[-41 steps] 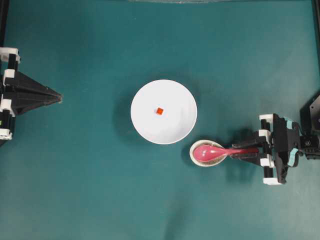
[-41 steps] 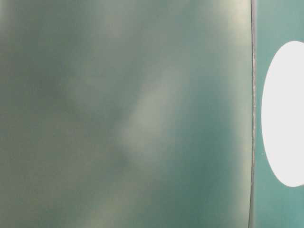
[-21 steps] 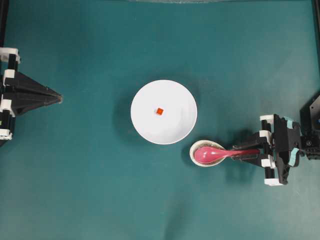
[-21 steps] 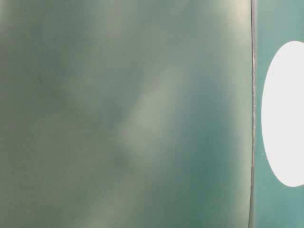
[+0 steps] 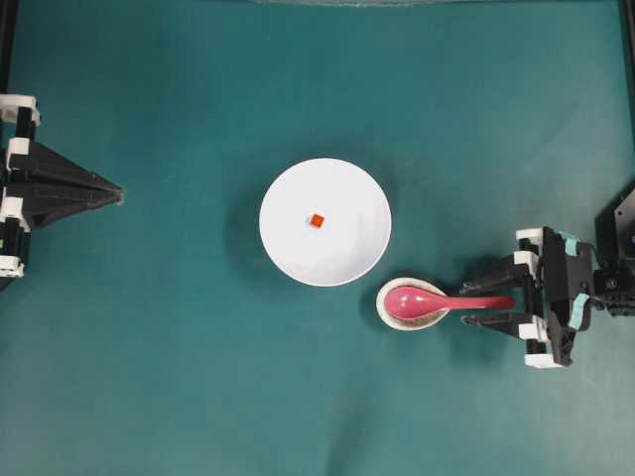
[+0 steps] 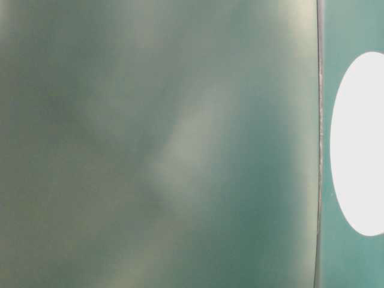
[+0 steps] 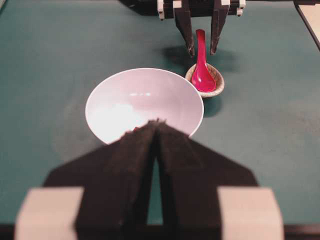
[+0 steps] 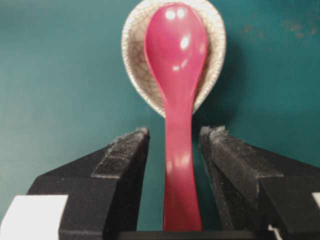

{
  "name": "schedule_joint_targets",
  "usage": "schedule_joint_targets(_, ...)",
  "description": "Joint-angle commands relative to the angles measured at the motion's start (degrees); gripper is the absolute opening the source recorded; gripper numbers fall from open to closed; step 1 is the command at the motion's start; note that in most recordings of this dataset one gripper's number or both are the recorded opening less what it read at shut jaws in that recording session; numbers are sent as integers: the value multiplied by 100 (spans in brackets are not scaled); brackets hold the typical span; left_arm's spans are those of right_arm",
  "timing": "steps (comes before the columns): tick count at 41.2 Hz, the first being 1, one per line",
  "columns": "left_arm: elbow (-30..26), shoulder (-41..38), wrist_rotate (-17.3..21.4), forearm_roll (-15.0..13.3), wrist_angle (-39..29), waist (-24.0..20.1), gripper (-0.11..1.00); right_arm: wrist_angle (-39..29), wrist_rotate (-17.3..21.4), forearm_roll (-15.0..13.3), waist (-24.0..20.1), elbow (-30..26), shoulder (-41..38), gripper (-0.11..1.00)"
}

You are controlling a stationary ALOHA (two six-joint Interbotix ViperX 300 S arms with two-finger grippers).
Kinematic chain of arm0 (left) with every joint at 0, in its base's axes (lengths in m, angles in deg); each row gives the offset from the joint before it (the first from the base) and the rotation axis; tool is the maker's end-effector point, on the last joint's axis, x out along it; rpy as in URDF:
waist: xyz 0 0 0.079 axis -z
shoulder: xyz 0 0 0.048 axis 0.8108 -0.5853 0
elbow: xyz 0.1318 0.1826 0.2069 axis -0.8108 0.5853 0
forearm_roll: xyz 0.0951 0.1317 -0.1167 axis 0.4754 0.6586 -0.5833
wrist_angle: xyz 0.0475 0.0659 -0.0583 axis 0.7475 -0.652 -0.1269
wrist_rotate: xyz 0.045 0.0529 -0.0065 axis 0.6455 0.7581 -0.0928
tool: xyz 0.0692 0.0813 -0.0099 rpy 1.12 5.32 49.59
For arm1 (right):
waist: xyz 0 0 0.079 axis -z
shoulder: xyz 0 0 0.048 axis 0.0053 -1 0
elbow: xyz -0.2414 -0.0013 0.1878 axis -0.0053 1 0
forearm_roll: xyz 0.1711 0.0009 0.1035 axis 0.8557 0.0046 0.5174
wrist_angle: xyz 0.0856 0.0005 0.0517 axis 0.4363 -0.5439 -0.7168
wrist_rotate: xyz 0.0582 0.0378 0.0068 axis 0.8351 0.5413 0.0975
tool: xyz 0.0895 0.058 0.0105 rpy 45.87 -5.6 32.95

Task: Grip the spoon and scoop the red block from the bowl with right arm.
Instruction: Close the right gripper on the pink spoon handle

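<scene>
We see the right gripper (image 8: 172, 145) jaws open astride the spoon (image 8: 176, 75) handle; left gripper (image 7: 156, 125) jaws closed.

spoon (image 8: 175, 60): glossy, smooth | small dish (image 8: 135, 55): crackle-glazed | table (image 5: 198, 377): matt

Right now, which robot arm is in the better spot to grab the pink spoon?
The right. Its right gripper is open with a finger on each side of the spoon handle. The left gripper sits far off, shut.
</scene>
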Motion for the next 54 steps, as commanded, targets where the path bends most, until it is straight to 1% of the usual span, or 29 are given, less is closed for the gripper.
schedule_joint_targets(1, -114, -44, 9, 18, 26, 9, 2, 44, 0, 0, 9, -53, 79, 51)
schedule_joint_targets(15, -114, -44, 9, 9, 26, 0, 2, 62, 0, 35, 18, -70, 79, 51)
schedule_joint_targets(38, -114, -44, 9, 18, 26, 0, 2, 62, -18, 18, 35, -79, 79, 51)
schedule_joint_targets(42, -114, -44, 0, 18, 26, 0, 2, 70, -123, 18, 35, -79, 79, 51)
schedule_joint_targets(50, -105, -44, 9, 18, 35, 9, 2, 53, -633, 18, 35, -167, 79, 51)
schedule_joint_targets(54, -105, -53, 9, 18, 26, 0, 2, 26, -817, 18, 35, -193, 79, 51)
